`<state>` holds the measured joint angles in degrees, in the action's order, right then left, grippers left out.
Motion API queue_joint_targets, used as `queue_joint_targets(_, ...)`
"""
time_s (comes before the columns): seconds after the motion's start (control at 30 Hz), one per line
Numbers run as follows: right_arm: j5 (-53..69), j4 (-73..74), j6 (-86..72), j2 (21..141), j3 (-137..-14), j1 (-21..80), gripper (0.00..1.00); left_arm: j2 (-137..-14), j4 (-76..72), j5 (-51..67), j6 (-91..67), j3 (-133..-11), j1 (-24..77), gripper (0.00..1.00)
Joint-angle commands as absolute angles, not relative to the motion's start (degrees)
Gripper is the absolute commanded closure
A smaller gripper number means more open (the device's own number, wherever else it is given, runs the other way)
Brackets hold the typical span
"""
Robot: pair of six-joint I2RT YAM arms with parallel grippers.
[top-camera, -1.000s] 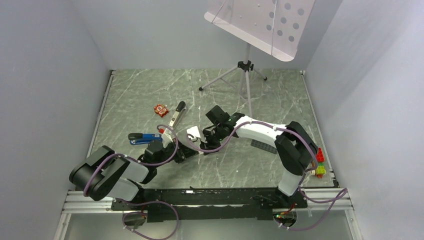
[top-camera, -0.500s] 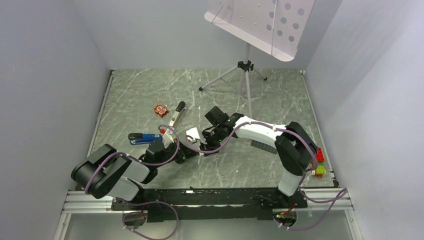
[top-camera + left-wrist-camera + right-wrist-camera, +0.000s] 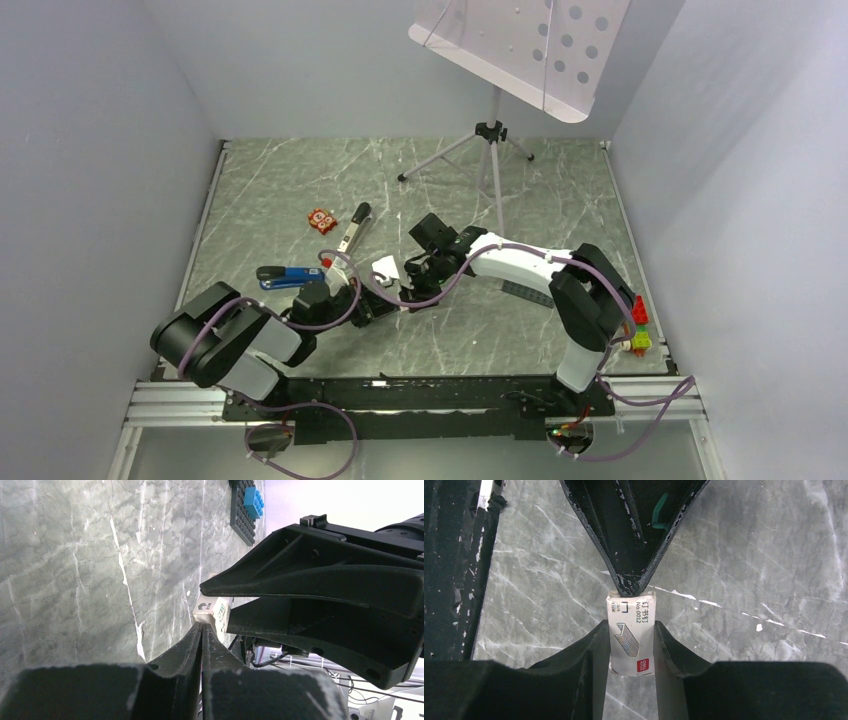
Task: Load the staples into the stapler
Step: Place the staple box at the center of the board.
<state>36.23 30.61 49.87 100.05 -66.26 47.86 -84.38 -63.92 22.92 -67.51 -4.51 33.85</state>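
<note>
The staple box [image 3: 631,640], a small white carton printed with a drawing of stacked staples and "No.0012", is being clamped along its long sides by the right gripper [image 3: 631,626], near the middle of the marble table [image 3: 300,180]. The left gripper [image 3: 630,589] is pressing its fingers together into a narrow wedge, and its tip is touching the carton's far end.

Compared with a second ago, the left arm's elbow is sitting slightly farther right, and the right gripper is sitting a touch farther left. The two grippers are still meeting at the same spot.

The staples themselves are hidden inside the carton. Whether the left fingertips are pinching a flap or only resting against the end cannot be told. From above, the grippers are crowding the carton, so it is hard to make out there. The blue stapler [image 3: 287,276] is lying just left of the left gripper, with the black-and-silver stapler [image 3: 353,228] farther back. The left wrist view is cutting off a black baseplate [image 3: 243,517] at its top edge.
</note>
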Motion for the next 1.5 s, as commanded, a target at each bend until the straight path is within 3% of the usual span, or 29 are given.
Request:
queue_joint_targets(0.0,39.4,28.9,50.2,98.0,-67.9,49.3,0.66,-85.7,-70.1,24.2,-69.0,-6.5,34.5,0.9)
queue_joint_targets(0.4,36.0,24.7,48.8,99.9,-65.8,49.4,0.64,-87.8,-66.4,23.4,-66.8,-7.9,34.8,0.88)
queue_joint_targets(0.77,33.9,22.4,48.4,102.6,-64.6,49.5,0.64,-105.1,-83.5,24.0,-71.3,-8.0,34.8,0.9)
queue_joint_targets(1.47,32.7,20.9,47.6,106.7,-64.6,49.9,0.6,-112.4,-88.1,25.2,-72.9,-9.3,35.0,0.87)
